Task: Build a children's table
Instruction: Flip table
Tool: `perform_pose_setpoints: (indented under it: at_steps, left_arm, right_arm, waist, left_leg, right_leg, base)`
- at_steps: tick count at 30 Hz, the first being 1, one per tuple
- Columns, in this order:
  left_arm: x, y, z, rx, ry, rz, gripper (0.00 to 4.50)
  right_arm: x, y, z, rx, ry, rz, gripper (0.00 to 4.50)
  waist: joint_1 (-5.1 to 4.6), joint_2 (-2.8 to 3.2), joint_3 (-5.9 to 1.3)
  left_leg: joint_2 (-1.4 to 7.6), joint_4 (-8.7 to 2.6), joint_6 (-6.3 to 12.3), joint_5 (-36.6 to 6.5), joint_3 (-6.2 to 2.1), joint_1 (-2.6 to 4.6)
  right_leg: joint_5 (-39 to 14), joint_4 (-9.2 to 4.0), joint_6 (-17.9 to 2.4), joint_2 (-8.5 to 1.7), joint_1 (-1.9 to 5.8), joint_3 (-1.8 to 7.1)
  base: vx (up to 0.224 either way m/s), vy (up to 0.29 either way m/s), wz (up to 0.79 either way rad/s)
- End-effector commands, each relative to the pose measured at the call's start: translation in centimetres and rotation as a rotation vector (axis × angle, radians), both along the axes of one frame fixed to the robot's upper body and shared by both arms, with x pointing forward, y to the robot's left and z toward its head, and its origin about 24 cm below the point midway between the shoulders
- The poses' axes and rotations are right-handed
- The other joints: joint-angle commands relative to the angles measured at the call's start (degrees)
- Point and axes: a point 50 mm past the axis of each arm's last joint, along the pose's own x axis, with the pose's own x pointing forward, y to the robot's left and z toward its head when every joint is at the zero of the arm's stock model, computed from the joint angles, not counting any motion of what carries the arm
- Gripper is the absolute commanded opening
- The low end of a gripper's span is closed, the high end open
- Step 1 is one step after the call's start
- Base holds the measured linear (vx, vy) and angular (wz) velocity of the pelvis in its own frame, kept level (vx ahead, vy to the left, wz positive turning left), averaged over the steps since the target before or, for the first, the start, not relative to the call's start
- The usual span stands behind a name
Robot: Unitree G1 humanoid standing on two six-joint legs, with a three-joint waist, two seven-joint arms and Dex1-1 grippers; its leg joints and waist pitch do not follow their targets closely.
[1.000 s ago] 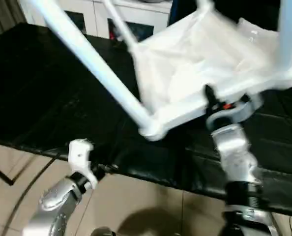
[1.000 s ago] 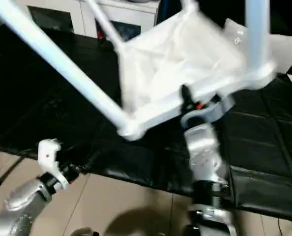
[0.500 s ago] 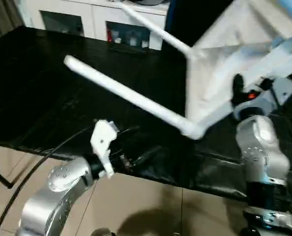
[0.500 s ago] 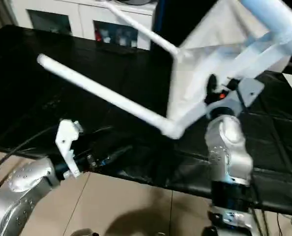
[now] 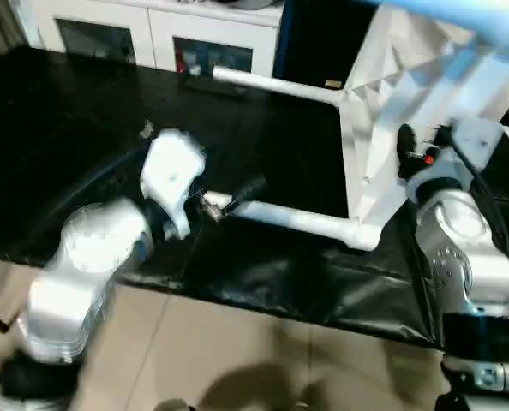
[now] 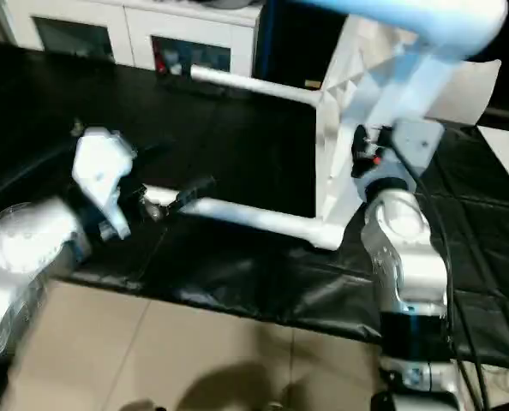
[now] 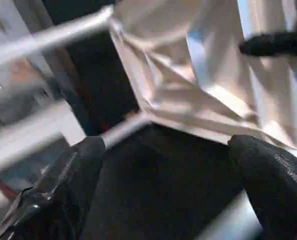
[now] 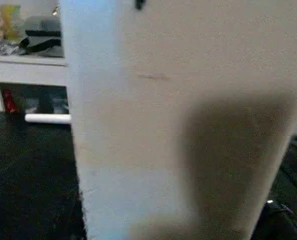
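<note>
Since a moment ago the white table [image 5: 409,94] has tipped up further onto its side, and my left gripper [image 5: 237,195] has come up from the near edge to well above one leg.

The table now stands on its edge on the black mat [image 5: 66,137], with its flat top turned toward my right arm and its ribbed underside facing left. The near leg [image 5: 297,218] lies flat along the mat and points left. The far leg [image 5: 272,84] lies on the mat too, toward the white cabinet [image 5: 152,34] at the back. Another leg [image 6: 426,17] crosses close over the top of my view.

There is open mat to the left and behind the legs. The near edge of the mat drops off to the tiled floor [image 5: 237,351]. The cabinet with its glass doors stands just past the far edge, near the tip of the far leg.

My left arm reaches forward over the near edge. Its black fingers [image 7: 68,185] are spread wide apart, well above the near leg. My right arm stands upright, and the right gripper [image 5: 406,150] is up against the table top's edge. Its fingers are closed.
</note>
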Motion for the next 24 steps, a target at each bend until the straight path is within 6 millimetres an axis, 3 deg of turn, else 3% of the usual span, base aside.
perform_pose_setpoints:
  at_steps: [1,2,3,4,6,9,13,15,20,24]
  left_arm:
    - [0.2,-0.5,0.7,0.035,-0.049,-0.01,4.5]
    - [0.2,-0.8,1.3,0.05,-0.086,-0.024,4.5]
    - [0.4,-1.4,2.5,0.11,-0.173,-0.046,4.5]
    - [0.4,-1.7,2.9,0.141,-0.212,-0.05,4.5]
    - [0.5,-1.8,3.2,0.162,-0.236,-0.05,4.5]
    - [0.8,-2.7,5.6,0.247,-0.456,-0.07,4.5]
    - [0.8,-2.7,6.5,0.258,-0.541,-0.059,4.5]
    - [1.4,-2.1,7.5,0.28,-0.634,0.018,4.5]
    - [2.7,-1.1,9.6,0.301,-0.775,0.156,4.5]
    - [3.1,-1.2,10.4,0.312,-0.825,0.169,4.5]
  right_arm:
    - [0.2,-0.2,0.4,-0.011,0.008,-0.008,1.93]
    - [0.3,-0.1,0.3,-0.012,0.015,0.002,1.93]
    - [0.4,0.0,0.0,-0.036,0.038,0.007,2.47]
    - [0.4,0.0,-0.1,-0.047,0.05,0.007,2.6]
    - [0.4,0.0,-0.2,-0.055,0.058,0.006,2.65]
    - [0.4,-0.3,-1.3,-0.076,0.102,-0.024,2.95]
    - [0.3,-0.6,-2.0,-0.086,0.126,-0.038,3.17]
    - [0.1,-0.7,-2.8,-0.089,0.146,-0.04,3.17]
    - [0.3,-0.7,-3.8,-0.1,0.171,-0.038,3.17]
    - [0.7,-0.5,-4.5,-0.111,0.195,-0.037,2.86]
  waist:
    - [0.03,-0.04,-3.59]
    - [0.05,0.12,-3.58]
    - [0.02,0.06,-3.63]
    - [0.12,-0.49,-3.64]
    - [0.03,-0.33,-3.55]
    - [0.07,-0.69,-3.64]
    - [0.15,-0.6,-3.7]
    - [0.12,-0.23,-3.69]
    - [0.2,-0.03,-3.73]
    - [0.26,-0.17,-3.7]
  left_leg:
    - [1.33,-3.74,-2.29,-6.21,-0.03,0.51]
    - [1.35,-3.78,-2.57,-6.21,-0.08,0.45]
    - [1.38,-3.77,-2.82,-6.25,-0.11,0.46]
    - [1.3,-3.73,-2.71,-6.23,-0.1,0.4]
    - [1.34,-3.81,-3.05,-6.63,-0.2,0.35]
    - [1.38,-3.75,-3.52,-7.02,-0.19,0.42]
    - [1.41,-3.69,-3.93,-6.57,-0.24,0.3]
    - [1.37,-3.64,-3.9,-7.16,-0.24,0.31]
    - [1.4,-3.68,-4.32,-8.17,-0.39,0.52]
    - [1.44,-3.67,-4.41,-9.12,-0.44,0.49]
  right_leg:
    - [-6.89,-3.61,-4.01,-3.29,2.98,2.92]
    - [-6.8,-3.55,-4.25,-3.34,2.99,2.94]
    - [-6.24,-3.47,-4.33,-3.33,3.01,2.94]
    - [-6.64,-3.51,-3.8,-3.28,3.06,2.92]
    - [-7.26,-3.61,-3.65,-3.38,3.05,2.9]
    - [-7.53,-3.65,-3.63,-3.5,2.99,2.96]
    - [-6.18,-3.44,-4.34,-3.62,3.19,2.97]
    - [-6.32,-3.47,-4.42,-3.5,3.1,2.94]
    - [-6.95,-3.56,-4.87,-3.5,2.99,2.84]
    - [-7.92,-3.59,-5.76,-3.76,2.97,2.82]
  base:
    - [0.0,0.0,0.0]
    - [0.0,0.0,0.0]
    - [0.0,0.0,0.0]
    - [0.0,0.0,0.0]
    - [0.0,0.0,0.0]
    - [0.0,0.0,0.0]
    - [0.0,0.0,0.0]
    - [0.0,0.0,0.0]
    - [0.0,0.0,0.0]
    - [0.0,0.0,0.0]
